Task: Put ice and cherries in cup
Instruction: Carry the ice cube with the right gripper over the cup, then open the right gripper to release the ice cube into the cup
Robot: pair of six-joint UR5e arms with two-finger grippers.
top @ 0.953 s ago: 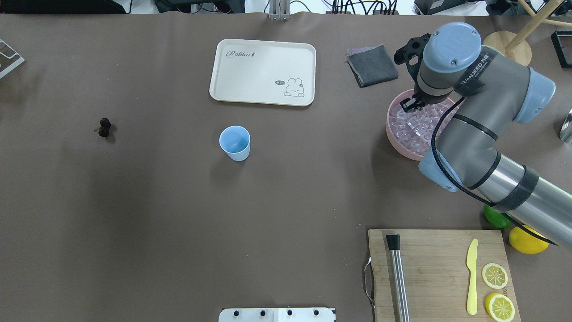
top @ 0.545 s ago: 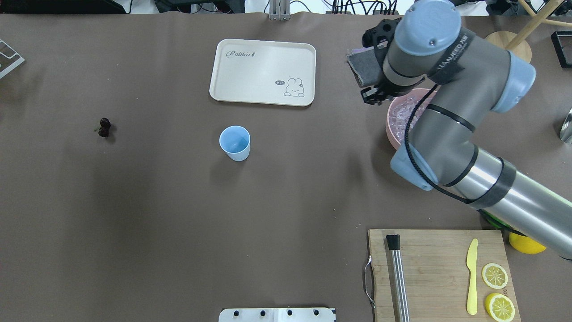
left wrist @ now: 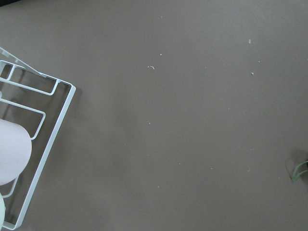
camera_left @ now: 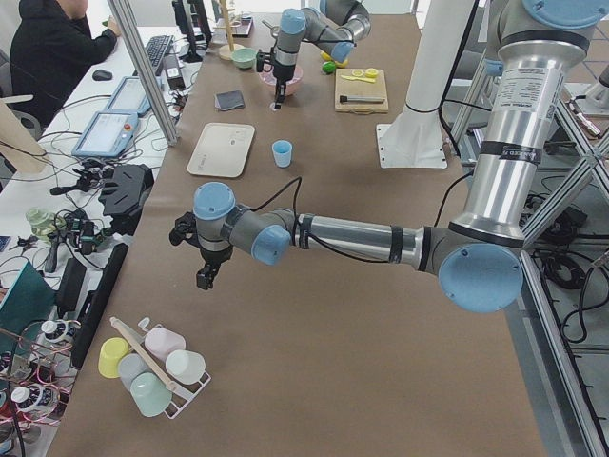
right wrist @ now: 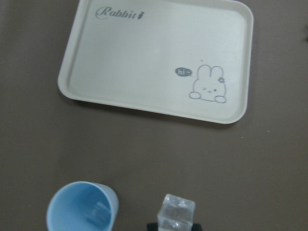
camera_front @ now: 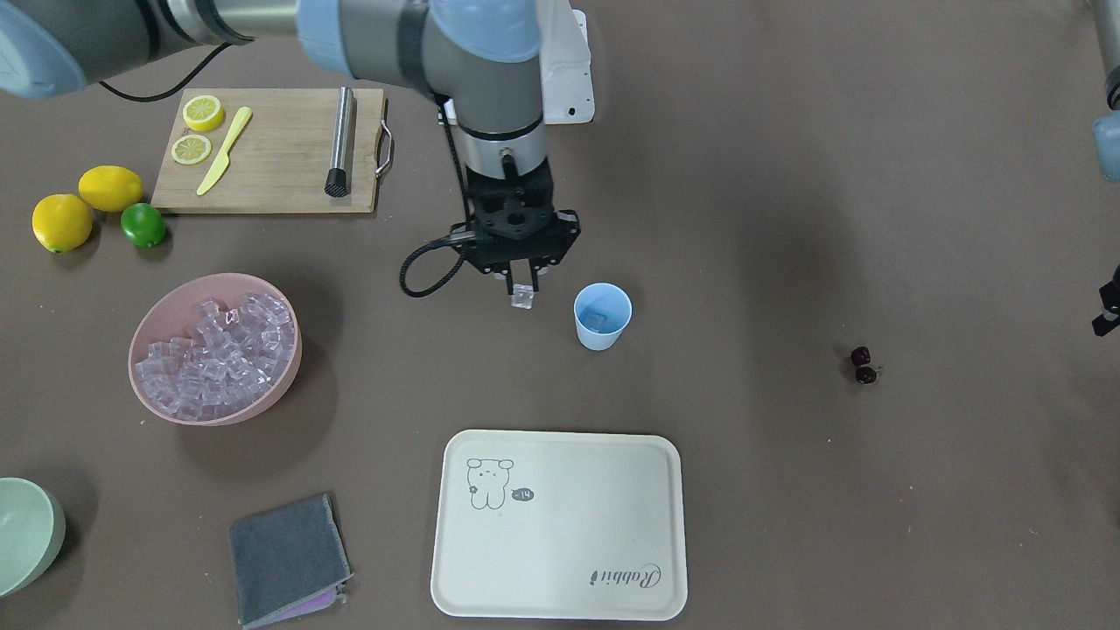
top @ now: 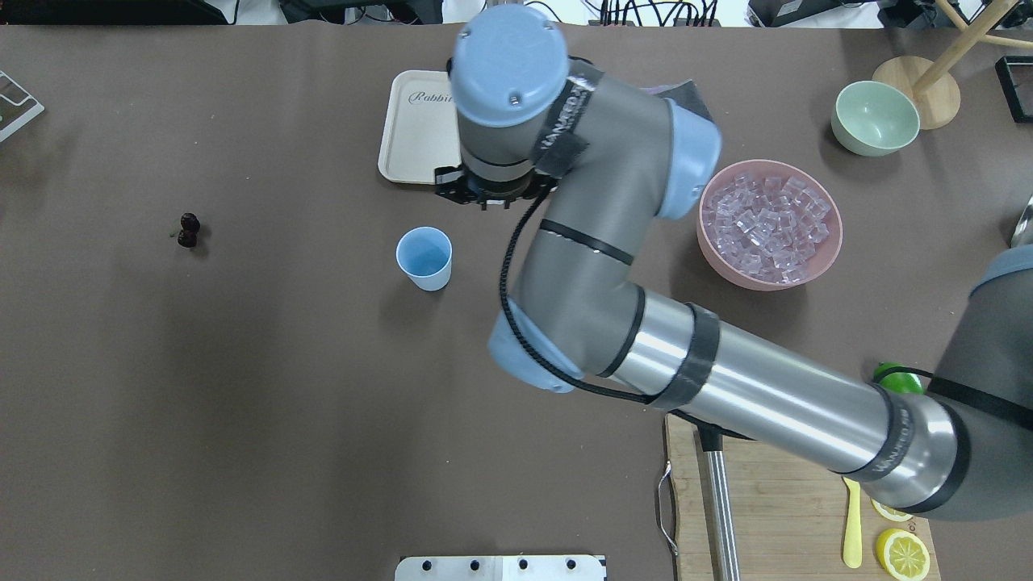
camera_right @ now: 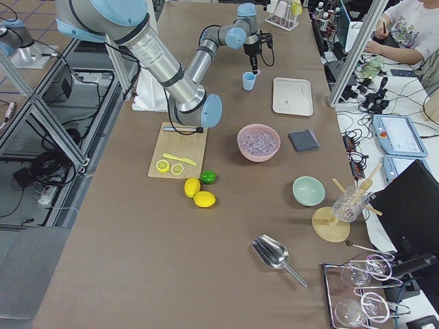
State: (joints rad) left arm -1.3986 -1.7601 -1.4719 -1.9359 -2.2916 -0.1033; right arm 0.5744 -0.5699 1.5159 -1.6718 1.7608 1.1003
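The light-blue cup [camera_front: 602, 315] [top: 424, 257] stands upright mid-table; the right wrist view shows one ice cube lying inside the cup [right wrist: 82, 208]. My right gripper [camera_front: 522, 293] hangs just beside the cup, on the pink bowl's side, shut on a clear ice cube [camera_front: 523, 298] [right wrist: 176, 211]. More ice [camera_front: 214, 354] [top: 767, 222] fills the pink bowl [camera_front: 210, 418]. The dark cherries [camera_front: 863, 365] [top: 188, 230] lie alone on the table, far from both grippers. My left gripper [camera_left: 204, 279] hovers low over bare table at the far end; whether it is open or shut, I cannot tell.
A cream rabbit tray [camera_front: 560, 525] [right wrist: 154, 53] lies beyond the cup. A grey cloth [camera_front: 287, 560] and a pale green bowl [top: 875, 117] sit near the pink bowl. A cutting board [camera_front: 271, 157] holds lemon slices, a knife and a metal muddler. A wire rack [left wrist: 33, 144] is near my left wrist.
My right arm has lifted out of the pink bowl and swung across the table to the cup's side, carrying an ice cube. The cup and cherries have not moved.
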